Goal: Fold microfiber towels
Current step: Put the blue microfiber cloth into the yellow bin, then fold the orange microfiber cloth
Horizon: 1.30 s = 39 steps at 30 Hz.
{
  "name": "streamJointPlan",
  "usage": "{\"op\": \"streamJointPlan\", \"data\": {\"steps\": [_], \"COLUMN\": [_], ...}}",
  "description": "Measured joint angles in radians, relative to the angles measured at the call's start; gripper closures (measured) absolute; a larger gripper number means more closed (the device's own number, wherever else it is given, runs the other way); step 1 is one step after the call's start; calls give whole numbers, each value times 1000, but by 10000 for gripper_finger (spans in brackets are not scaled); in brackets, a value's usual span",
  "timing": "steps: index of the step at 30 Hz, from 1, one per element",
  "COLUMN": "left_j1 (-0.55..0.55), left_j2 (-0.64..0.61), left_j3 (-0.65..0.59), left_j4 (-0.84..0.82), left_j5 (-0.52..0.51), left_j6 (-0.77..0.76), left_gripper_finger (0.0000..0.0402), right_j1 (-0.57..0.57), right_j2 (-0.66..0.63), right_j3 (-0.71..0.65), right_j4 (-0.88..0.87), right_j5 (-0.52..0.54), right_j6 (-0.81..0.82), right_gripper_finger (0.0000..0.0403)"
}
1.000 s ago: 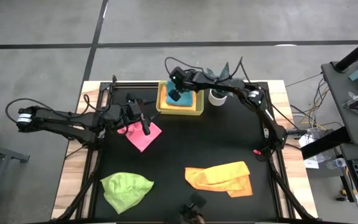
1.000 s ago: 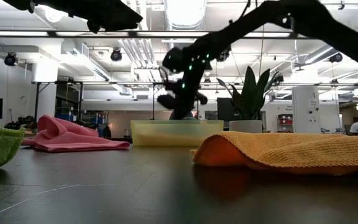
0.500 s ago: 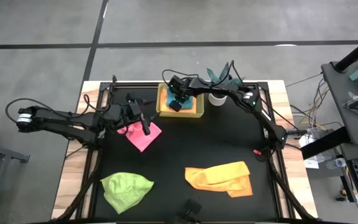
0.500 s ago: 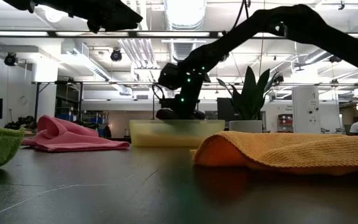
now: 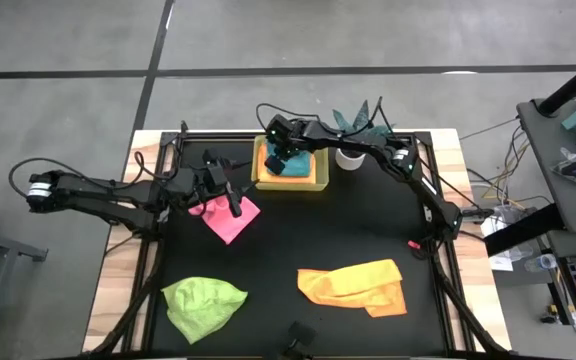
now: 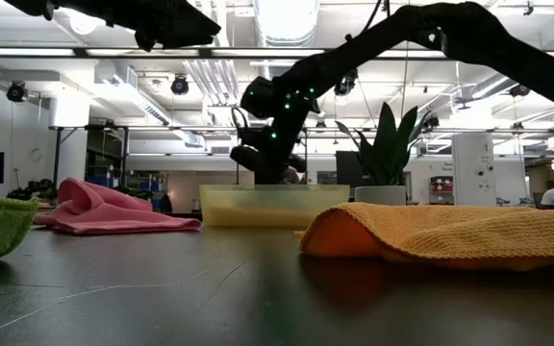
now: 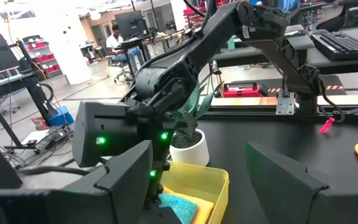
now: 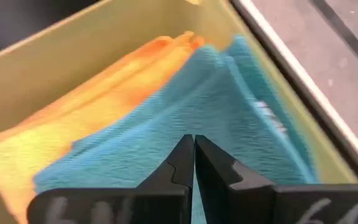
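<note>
Nearest my end of the table (image 5: pixel 298 240) I see two loose cloths. The green towel (image 5: pixel 203 303) lies crumpled at the front on the left arm's side, and the orange towel (image 5: pixel 356 285) lies rumpled at the front on the right arm's side, well apart from it. In the low view the orange towel fills the near right and the green one just shows at the left edge.

Farther in, the pink towel (image 5: pixel 230 217) lies in a loose heap toward the left arm's side. My left gripper (image 5: pixel 230 192) hangs high above its far edge, and I read its fingers as spread wide with nothing between them; the left wrist view shows them set well apart over open air.

At the far edge sits the yellow tray (image 5: pixel 317 180). Inside it a blue towel (image 8: pixel 185 130) lies folded on top of a second orange towel (image 8: pixel 98 106), whose edge shows along one side. My right gripper (image 8: pixel 194 163) is over the tray, just above the blue towel, with its fingers pressed together and gripping nothing. From the high view the right arm reaches across from its side, and the gripper sits over the tray's inside.

Just beside the tray, on the right arm's side, stands the small plant in a white pot (image 5: pixel 349 156).
</note>
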<state>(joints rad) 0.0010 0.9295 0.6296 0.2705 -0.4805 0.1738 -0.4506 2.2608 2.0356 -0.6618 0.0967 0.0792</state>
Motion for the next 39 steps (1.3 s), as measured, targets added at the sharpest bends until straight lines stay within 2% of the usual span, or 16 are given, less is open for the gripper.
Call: {"op": "streamJointPlan", "data": {"steps": [14, 24, 31, 39], "left_j1": [-1, -11, -45, -66], "left_j2": [0, 0, 0, 7], "left_j3": [0, -1, -2, -26], "left_j4": [-27, -68, -149, -192], "left_j5": [0, 1, 8, 66], "left_j6": [-10, -59, -129, -301], "left_gripper_finger": [159, 159, 159, 159], "right_j1": [96, 179, 289, 410], "right_j2": [-13, -159, -344, -571], "right_j3": [-58, -88, -304, -690], "right_j4": [-14, -121, -56, 277], "right_j5": [-26, -14, 46, 61], "right_j6": [-58, -76, -87, -97], "right_gripper_finger": [394, 394, 394, 394]}}
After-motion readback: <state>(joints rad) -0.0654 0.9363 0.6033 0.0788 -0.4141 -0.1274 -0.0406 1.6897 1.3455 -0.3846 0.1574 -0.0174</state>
